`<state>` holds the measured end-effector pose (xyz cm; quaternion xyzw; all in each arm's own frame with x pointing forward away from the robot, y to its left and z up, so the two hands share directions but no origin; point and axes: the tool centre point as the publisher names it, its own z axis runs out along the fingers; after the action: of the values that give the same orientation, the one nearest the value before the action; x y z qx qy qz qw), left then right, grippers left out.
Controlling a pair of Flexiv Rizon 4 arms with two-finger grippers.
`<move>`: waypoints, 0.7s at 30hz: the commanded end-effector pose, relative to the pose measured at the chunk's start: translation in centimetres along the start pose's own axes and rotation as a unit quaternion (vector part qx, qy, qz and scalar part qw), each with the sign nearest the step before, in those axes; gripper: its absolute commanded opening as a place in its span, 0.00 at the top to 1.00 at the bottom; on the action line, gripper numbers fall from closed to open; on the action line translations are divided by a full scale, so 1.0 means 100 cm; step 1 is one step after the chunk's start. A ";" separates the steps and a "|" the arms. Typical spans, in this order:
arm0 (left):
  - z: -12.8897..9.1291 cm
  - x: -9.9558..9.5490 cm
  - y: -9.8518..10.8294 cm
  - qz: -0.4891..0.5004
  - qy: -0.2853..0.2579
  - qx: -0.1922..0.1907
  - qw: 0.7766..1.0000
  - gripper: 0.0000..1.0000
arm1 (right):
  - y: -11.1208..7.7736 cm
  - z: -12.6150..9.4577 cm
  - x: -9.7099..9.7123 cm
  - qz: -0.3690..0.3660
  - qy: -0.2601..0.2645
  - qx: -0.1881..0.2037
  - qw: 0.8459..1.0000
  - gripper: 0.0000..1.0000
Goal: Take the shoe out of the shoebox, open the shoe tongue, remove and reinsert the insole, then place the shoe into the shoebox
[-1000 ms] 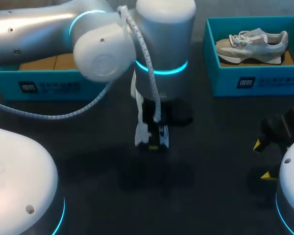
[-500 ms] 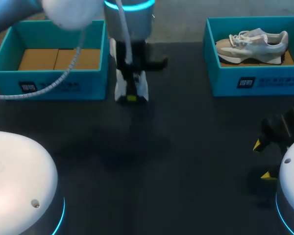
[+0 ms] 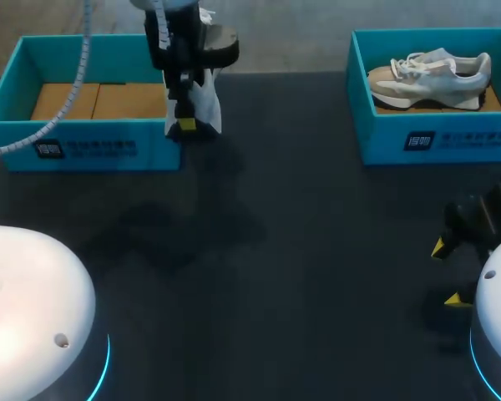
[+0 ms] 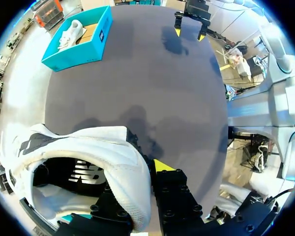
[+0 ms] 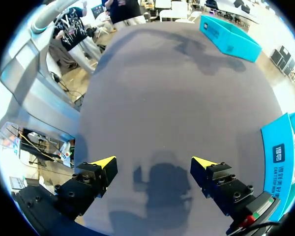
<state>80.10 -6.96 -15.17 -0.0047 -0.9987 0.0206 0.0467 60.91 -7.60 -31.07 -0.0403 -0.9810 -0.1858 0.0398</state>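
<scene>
My left gripper (image 3: 187, 124) hangs over the right end of the left blue shoebox (image 3: 83, 149), shut on a white shoe (image 3: 205, 102) that dangles beside it. In the left wrist view the shoe's white collar (image 4: 96, 157) is pinched between the fingers, and one yellow tip (image 4: 162, 165) shows beside it. The left box holds only brown cardboard (image 3: 100, 100). A second grey-white shoe (image 3: 430, 73) lies in the right blue shoebox (image 3: 434, 142). My right gripper (image 3: 447, 273) stands open and empty low over the table near its right edge, its two yellow tips wide apart around (image 5: 155, 164).
The dark table (image 3: 301, 251) stretches between the two boxes. My left arm's white base (image 3: 29, 309) fills the near left corner, and my right arm's base (image 3: 497, 334) the near right. A grey cable (image 3: 67, 100) loops over the left box.
My left arm has carried the white shoe from the table's middle back and leftward to the right end of the left shoebox. The right arm has stayed still.
</scene>
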 end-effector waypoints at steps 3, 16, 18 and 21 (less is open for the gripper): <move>0.000 0.003 0.002 0.000 -0.004 0.002 1.000 1.00 | 0.000 0.000 0.002 0.000 -0.002 0.001 1.000 0.00; -0.024 -0.068 0.053 -0.008 -0.011 -0.012 1.000 1.00 | 0.000 0.000 0.002 0.000 -0.002 0.001 1.000 0.00; -0.029 -0.080 0.063 0.000 -0.015 -0.015 1.000 1.00 | 0.000 0.000 0.002 0.000 -0.002 0.001 1.000 0.00; -0.037 -0.097 0.077 -0.005 -0.017 -0.011 1.000 1.00 | 0.000 0.000 0.002 0.000 -0.002 0.001 1.000 0.00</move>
<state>88.77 -0.24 -13.53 0.0019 -0.9998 0.0040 0.0178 60.91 -7.59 -31.06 -0.0402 -0.9810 -0.1858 0.0398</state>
